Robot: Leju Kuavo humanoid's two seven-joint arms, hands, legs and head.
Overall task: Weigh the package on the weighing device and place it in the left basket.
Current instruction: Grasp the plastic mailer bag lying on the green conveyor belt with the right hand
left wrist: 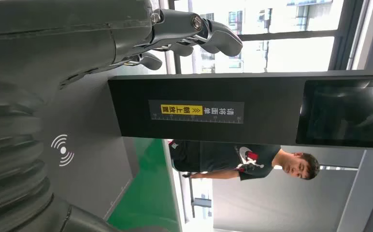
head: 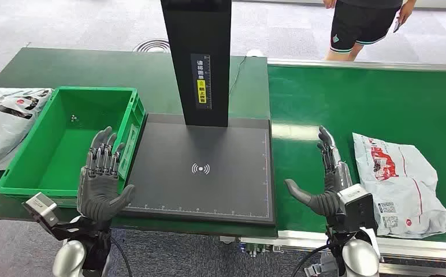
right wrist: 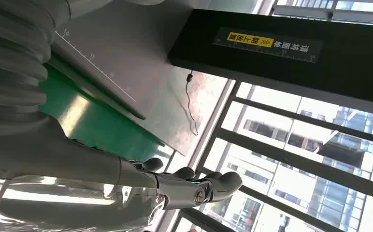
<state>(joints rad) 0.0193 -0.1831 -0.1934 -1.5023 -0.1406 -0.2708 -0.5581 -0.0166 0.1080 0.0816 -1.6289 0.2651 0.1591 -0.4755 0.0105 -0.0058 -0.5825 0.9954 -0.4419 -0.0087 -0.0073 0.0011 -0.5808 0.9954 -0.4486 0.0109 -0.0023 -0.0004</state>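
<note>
This looked like a parcel-sorting test floor. A green conveyor (head: 382,98) ran toward three o'clock from a black scale (head: 203,173) with its scanner post (head: 200,57); a green bin (head: 64,144) sat at nine o'clock, mailer bags (head: 400,179) lay about, and tall windows (right wrist: 291,145) stood behind.

Package (head: 398,182): flat grey-white poly mailer, wrinkled, red printing near the far end, labels near the near end; lying on the green belt, right of the scale. Scale (head: 206,171): flat dark platform with a white signal mark at centre, black upright column at the back, bare. Basket (head: 30,178): green crate, open, touching the scale's left edge.
</note>
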